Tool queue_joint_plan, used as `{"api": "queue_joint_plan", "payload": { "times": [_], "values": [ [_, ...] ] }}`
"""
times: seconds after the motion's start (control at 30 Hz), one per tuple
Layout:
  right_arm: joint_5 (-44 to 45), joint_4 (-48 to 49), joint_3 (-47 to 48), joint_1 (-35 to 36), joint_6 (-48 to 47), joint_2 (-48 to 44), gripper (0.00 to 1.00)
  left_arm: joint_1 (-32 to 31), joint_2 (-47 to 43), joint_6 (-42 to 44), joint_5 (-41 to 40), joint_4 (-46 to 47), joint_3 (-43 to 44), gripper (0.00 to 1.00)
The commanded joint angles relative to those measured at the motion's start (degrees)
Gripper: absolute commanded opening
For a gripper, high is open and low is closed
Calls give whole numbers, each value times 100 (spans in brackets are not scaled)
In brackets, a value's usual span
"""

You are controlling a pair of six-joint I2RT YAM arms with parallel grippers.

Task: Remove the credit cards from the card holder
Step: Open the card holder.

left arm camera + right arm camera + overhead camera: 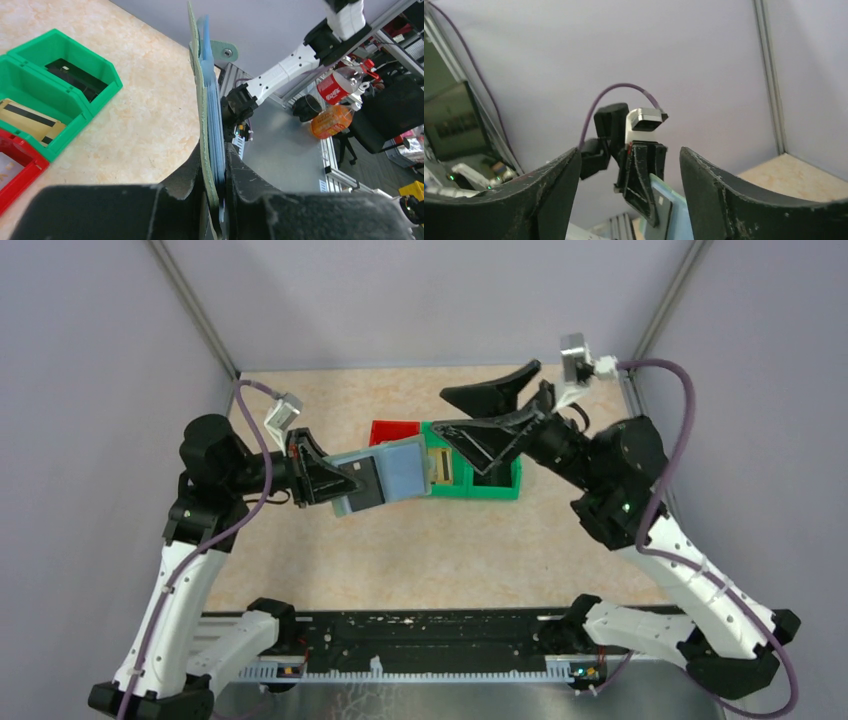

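Two arms were logged. The card holder (400,472) was held off the table, clamped in the left gripper (335,480), its long axis run 9-to-3 o'clock. The right gripper (445,412) was found spread wide and empty, near the holder's 2 o'clock end, so judged the nearer free arm. One dark grey card (366,480) was seen pocketed overhead. Only in the left wrist view was the holder shown edge-on, with thin blue sleeves (215,130) stacked inside.

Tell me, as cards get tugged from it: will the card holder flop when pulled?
Probably fairly stiff: clamped at one end by the left gripper, the card holder juts out without sagging. Its thin layered leaves, seen edge-on, may splay under a tug.
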Motion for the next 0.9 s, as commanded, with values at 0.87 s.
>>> {"api": "queue_joint_plan", "payload": {
  "times": [0.87],
  "values": [
    [-3458, -4398, 2020, 182, -2980, 2358, 48, 6, 389, 2835, 1190, -2254, 852, 0]
  ]
}}
